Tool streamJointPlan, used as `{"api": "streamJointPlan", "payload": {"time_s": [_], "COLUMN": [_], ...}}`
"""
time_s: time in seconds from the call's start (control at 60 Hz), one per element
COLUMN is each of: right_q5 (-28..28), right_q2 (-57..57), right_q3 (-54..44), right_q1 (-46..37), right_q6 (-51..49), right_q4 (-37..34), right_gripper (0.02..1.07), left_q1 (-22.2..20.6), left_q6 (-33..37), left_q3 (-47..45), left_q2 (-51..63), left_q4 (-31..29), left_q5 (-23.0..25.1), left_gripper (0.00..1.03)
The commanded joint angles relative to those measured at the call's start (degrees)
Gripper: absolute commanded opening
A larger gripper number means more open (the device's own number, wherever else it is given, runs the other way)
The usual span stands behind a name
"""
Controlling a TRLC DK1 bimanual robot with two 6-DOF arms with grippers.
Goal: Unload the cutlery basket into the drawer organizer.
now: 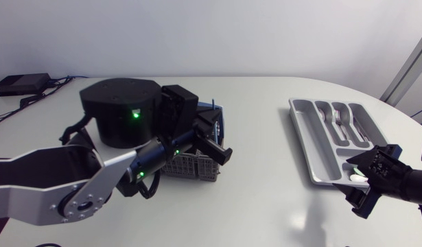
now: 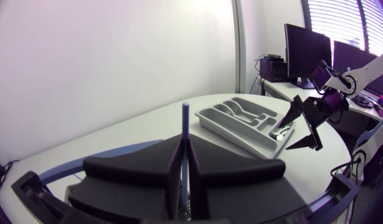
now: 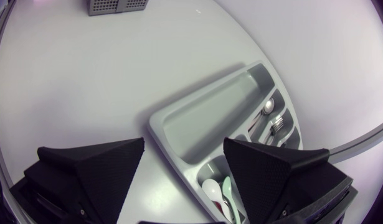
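The left gripper [image 2: 185, 146] pinches a slim blue utensil handle [image 2: 186, 118] above the cutlery basket [image 1: 186, 165], centre-left in the head view, which is likely light, stiff and slick, so grip mid-shaft, while the right gripper [image 3: 184, 147] gapes wide over the drawer organizer [image 1: 310, 137] at the right.

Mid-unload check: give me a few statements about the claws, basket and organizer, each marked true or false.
1. The left claw is shut on a thin blue handle standing up between its fingers. True.
2. The right claw grips a white spoon. False: it is open and empty, and the spoon lies in the small end compartment of the organizer below it.
3. The organizer holds nothing. False: a metal spoon and a fork also lie in it.
4. The basket sits under the left arm, apart from the organizer. True.
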Motion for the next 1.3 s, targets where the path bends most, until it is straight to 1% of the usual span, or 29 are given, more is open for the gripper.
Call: {"api": "streamJointPlan", "payload": {"time_s": [0.0, 0.1, 0.15, 0.25, 0.3, 0.35, 0.417, 0.467, 0.533, 0.583, 0.633, 0.65, 0.667, 0.7, 0.833, 0.95, 1.0, 1.083, 1.183, 1.283], "right_q5": [-0.7, -0.7, -0.7, -0.7, -0.7, -0.9, -1.6, -2.4, -3.9, -4.2, -5.2, -5.5, -5.7, -6.2, -8.2, -10.2, -11.2, -12.6, -13.2, -13.3], "right_q2": [-2.6, -4.8, -4.9, -5.0, -4.8, -4.5, -3.8, -2.8, -0.9, 0.5, 1.7, 2.2, 2.9, 3.8, 6.6, 9.7, 11.2, 13.2, 15.2, 15.7], "right_q3": [2.7, 5.3, 6.2, 9.9, 11.2, 12.6, 14.1, 15.2, 16.5, 17.4, 18.3, 18.7, 19.2, 20.0, 23.3, 26.1, 27.2, 28.6, 30.0, 30.3], "right_q1": [3.9, 10.5, 12.6, 21.1, 24.7, 28.4, 32.0, 34.0, 36.8, 38.9, 40.6, 40.9, 41.4, 42.5, 44.4, 45.4, 45.7, 46.1, 47.0, 47.4], "right_q6": [6.0, 12.2, 14.3, 22.1, 25.0, 27.5, 31.0, 33.1, 36.2, 38.1, 39.8, 40.3, 41.1, 42.1, 45.3, 47.5, 48.2, 49.1, 49.6, 49.7], "right_q4": [-2.3, -5.2, -5.9, -7.8, -8.3, -8.8, -8.8, -8.8, -8.8, -8.4, -7.9, -7.8, -7.5, -7.0, -6.3, -6.2, -6.5, -6.9, -7.5, -7.6], "right_gripper": [0.94, 0.94, 0.94, 0.94, 0.94, 0.94, 0.94, 0.93, 0.93, 0.93, 0.93, 0.93, 0.92, 0.87, 0.74, 0.60, 0.51, 0.42, 0.29, 0.22], "left_q1": [-0.2, 0.2, 0.5, 2.0, 3.0, 4.9, 6.3, 7.7, 9.2, 9.7, 9.9, 10.1, 10.2, 10.3, 10.6, 10.5, 10.3, 10.1, 10.0, 9.9], "left_q6": [1.2, 0.6, 0.3, -2.6, -4.0, -6.3, -7.7, -9.1, -10.8, -11.4, -12.1, -12.4, -12.4, -12.6, -13.6, -13.6, -13.6, -13.7, -14.0, -14.1], "left_q3": [2.9, 5.4, 5.8, 8.4, 9.9, 11.4, 13.1, 14.9, 16.4, 18.1, 18.7, 19.4, 19.7, 19.9, 20.3, 20.3, 20.5, 20.6, 20.8, 20.8], "left_q2": [-3.3, -5.8, -6.5, -7.4, -7.1, -5.8, -4.3, -2.5, -0.7, 1.0, 2.0, 2.9, 3.2, 3.6, 4.6, 5.0, 5.2, 5.4, 5.8, 6.0], "left_q4": [-1.8, -5.7, -6.6, -11.6, -14.3, -16.6, -19.4, -21.6, -23.1, -25.5, -25.9, -26.9, -27.4, -27.6, -28.1, -28.2, -28.2, -28.1, -28.1, -27.8], "left_q5": [-0.7, -0.5, 0.0, 4.3, 7.2, 11.6, 15.4, 19.4, 23.4, 26.5, 28.6, 30.2, 30.7, 30.8, 33.9, 34.5, 34.5, 34.6, 34.7, 34.7], "left_gripper": [0.05, 0.05, 0.05, 0.05, 0.05, 0.05, 0.05, 0.05, 0.05, 0.05, 0.05, 0.05, 0.05, 0.05, 0.05, 0.05, 0.05, 0.05, 0.05, 0.05]}}
